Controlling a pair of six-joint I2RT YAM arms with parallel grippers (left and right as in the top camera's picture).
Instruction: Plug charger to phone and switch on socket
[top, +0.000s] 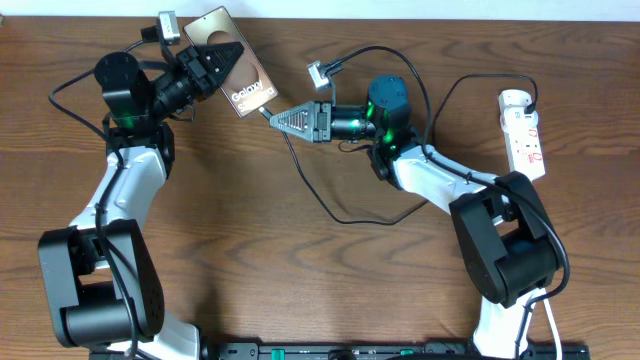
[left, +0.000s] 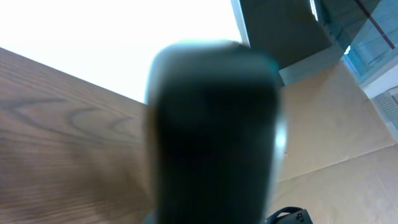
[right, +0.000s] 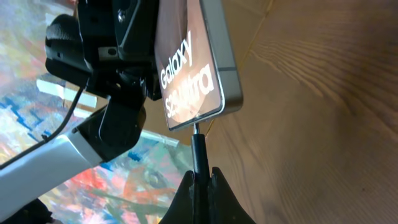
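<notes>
Step in hand: connector insertion. Left pincer (top: 215, 62) clamped on phone (top: 245, 90), raised near far edge, left of centre. Right pincer (right: 200, 177) closed on charger (right: 198, 149) tip, at phone's port. Next: straight aligned push. Socket (top: 524, 130) by right edge, switching pending.

The overhead camera looks straight down from high above the counter (top: 300, 290) and takes in both arms, with the phone (top: 252, 92) toward the far edge. The right wrist camera sits low and very near the phone (right: 189, 68). It faces along its own jaws, which pinch the cable (right: 198, 149), toward the phone's lower edge. The left wrist camera is pressed close to a dark blurred shape (left: 214, 130), with the counter (left: 62, 130) beside it. The overhead and right wrist views share the phone.
</notes>
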